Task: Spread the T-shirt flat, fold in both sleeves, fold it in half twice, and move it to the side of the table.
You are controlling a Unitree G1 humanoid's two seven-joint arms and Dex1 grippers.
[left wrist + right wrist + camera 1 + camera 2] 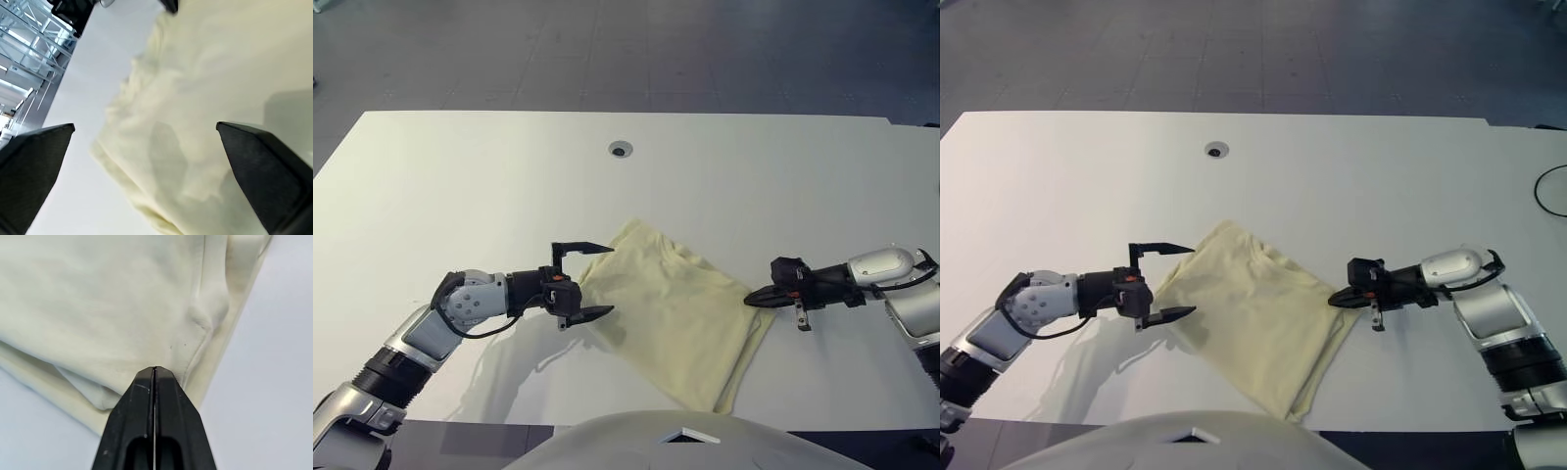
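Observation:
A pale yellow T-shirt (675,313) lies folded into a rough rectangle, set at an angle near the front of the white table (460,176). My left gripper (610,279) is open at the shirt's left edge, one finger above the other, with the fabric edge just inside the gap. The left wrist view shows the T-shirt (205,73) between the spread fingers. My right gripper (747,300) is shut, its tip touching the shirt's right edge. In the right wrist view the right gripper (154,368) has its fingers pressed together against a folded seam of the T-shirt (98,293).
A round cable hole (621,149) sits in the table's far middle. A black cable (1547,191) loops at the right edge. Bare tabletop stretches left, right and beyond the shirt. The shirt's near corner lies close to the front edge.

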